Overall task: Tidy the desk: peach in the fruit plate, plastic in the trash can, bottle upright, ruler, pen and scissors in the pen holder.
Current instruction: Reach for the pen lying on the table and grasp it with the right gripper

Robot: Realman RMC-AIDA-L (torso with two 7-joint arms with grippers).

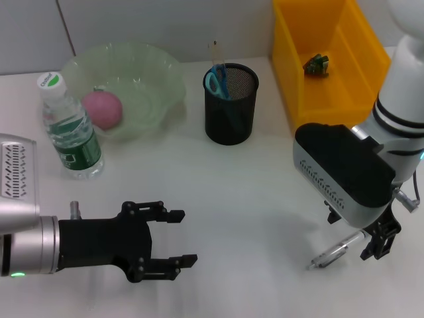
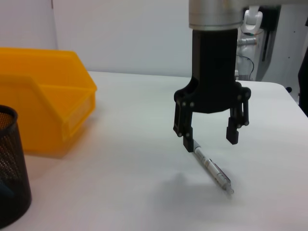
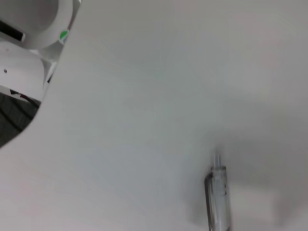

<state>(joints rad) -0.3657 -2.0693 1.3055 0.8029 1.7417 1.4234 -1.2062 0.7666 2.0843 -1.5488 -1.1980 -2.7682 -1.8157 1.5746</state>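
A clear pen (image 1: 336, 251) lies on the white desk at the near right. My right gripper (image 1: 356, 232) hangs open just above its upper end. The left wrist view shows that gripper (image 2: 210, 138) with one finger next to the pen (image 2: 213, 169), and the right wrist view shows the pen (image 3: 219, 197) close below. My left gripper (image 1: 180, 237) rests open and empty at the near left. A pink peach (image 1: 103, 109) sits in the green fruit plate (image 1: 159, 73). The bottle (image 1: 70, 129) stands upright. Scissors (image 1: 215, 81) and a ruler (image 1: 213, 52) stand in the black mesh pen holder (image 1: 230, 109). Green plastic (image 1: 317, 65) lies in the yellow trash can (image 1: 351, 93).
The yellow bin (image 2: 43, 96) stands just behind the right arm, with the pen holder (image 2: 12, 168) to its left. The desk's edge lies to the right of the right gripper. White desk surface (image 1: 252, 199) stretches between the two grippers.
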